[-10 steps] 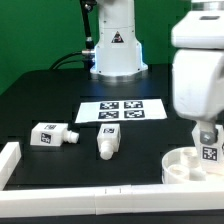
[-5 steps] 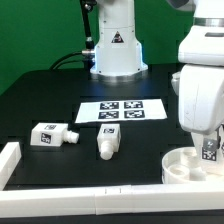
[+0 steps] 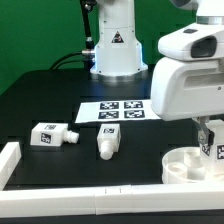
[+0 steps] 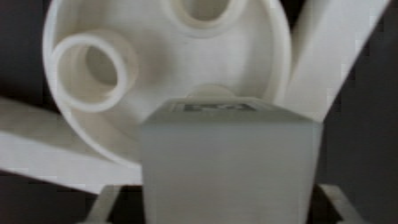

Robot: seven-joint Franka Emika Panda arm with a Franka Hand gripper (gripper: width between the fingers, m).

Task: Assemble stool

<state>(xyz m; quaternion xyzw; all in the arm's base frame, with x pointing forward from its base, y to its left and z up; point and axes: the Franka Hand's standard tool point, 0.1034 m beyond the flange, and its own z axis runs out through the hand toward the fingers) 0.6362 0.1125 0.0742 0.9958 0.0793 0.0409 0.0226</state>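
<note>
In the exterior view, a white border rail (image 3: 8, 160) edges the dark surface (image 3: 40, 95) at that view's left. Beside it, a tagged leg (image 3: 50, 134) lies on its side. A second leg (image 3: 107, 142) lies further right, nearer the camera than the marker board (image 3: 120, 110). At the right, the arm (image 3: 185, 85) hangs over the round seat (image 3: 185, 165), with a third leg (image 3: 208, 150) upright at the seat. The wrist view also shows the grip. The fingers (image 4: 128, 208) are clamped on either side of the third leg, and the seat's round sockets (image 4: 89, 75) show behind it.
</note>
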